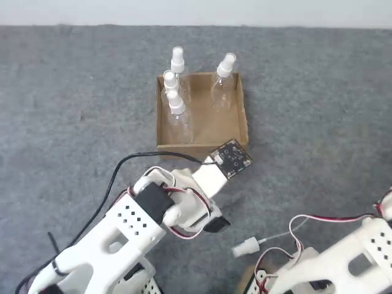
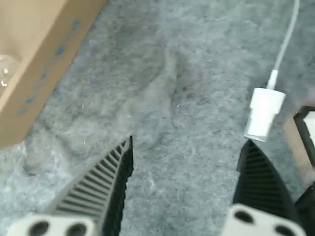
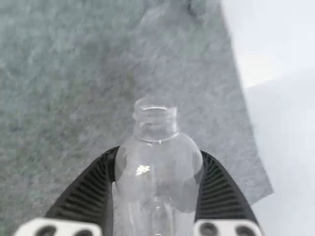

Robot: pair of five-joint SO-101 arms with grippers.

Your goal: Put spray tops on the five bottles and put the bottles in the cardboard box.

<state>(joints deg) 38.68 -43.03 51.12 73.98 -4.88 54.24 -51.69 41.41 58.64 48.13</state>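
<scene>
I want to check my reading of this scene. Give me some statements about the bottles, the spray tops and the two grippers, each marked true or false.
1. Four bottles with spray tops stand in the cardboard box. True.
2. The bottle in the right gripper already has a spray top. False: its neck is open.
3. The left gripper holds the loose spray top. False: its fingers are open, and the top lies on the carpet near one finger.
4. The right gripper is shut on a bottle. True.
</scene>
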